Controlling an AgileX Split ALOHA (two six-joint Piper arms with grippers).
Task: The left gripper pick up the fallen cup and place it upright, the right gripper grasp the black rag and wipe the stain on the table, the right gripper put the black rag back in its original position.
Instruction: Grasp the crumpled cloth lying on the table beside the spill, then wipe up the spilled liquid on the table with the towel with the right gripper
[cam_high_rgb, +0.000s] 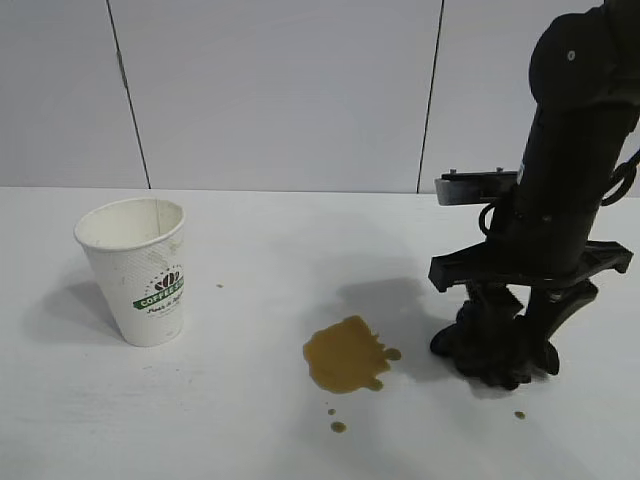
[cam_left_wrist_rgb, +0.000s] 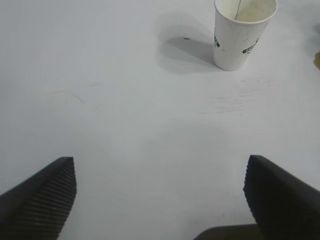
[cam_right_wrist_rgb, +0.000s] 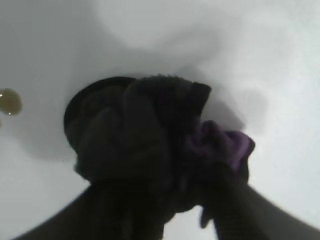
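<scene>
Right gripper (cam_high_rgb: 503, 352) points straight down onto the black rag (cam_high_rgb: 497, 358), fingers buried in the folds and clenched around a bunch of cloth; wrist view shows the rag (cam_right_wrist_rgb: 150, 150) bunched between the two fingers, so I read it as grasped, rag resting on the bench (cam_high_rgb: 260, 430) directly beneath the gripper

Just beside the gripper, on the side toward the cup: the stain (cam_high_rgb: 345, 355), amber-brown, lobed, with small droplets nearer the camera. One droplet (cam_right_wrist_rgb: 9, 101) shows in the right wrist view, close to the rag

Well beyond the stain from the gripper: the cup (cam_high_rgb: 140, 270), upright, mouth open upward. Upright step looks done

Left gripper (cam_left_wrist_rgb: 160, 200) hangs above bare bench with fingers spread wide, holding nothing; cup (cam_left_wrist_rgb: 242, 32) stands well ahead of it, apart

Handling judgement:
- rag is soft, light, limp; it will sag and trail from the fingers
- take a thick central bunch of folds, not a loose edge, or it may slip out mid-wipe
- should soak liquid readily; needs downward pressure to wipe rather than skate
- cup is light and thin-walled, easily tipped, so keep the wipe stroke short of it
</scene>
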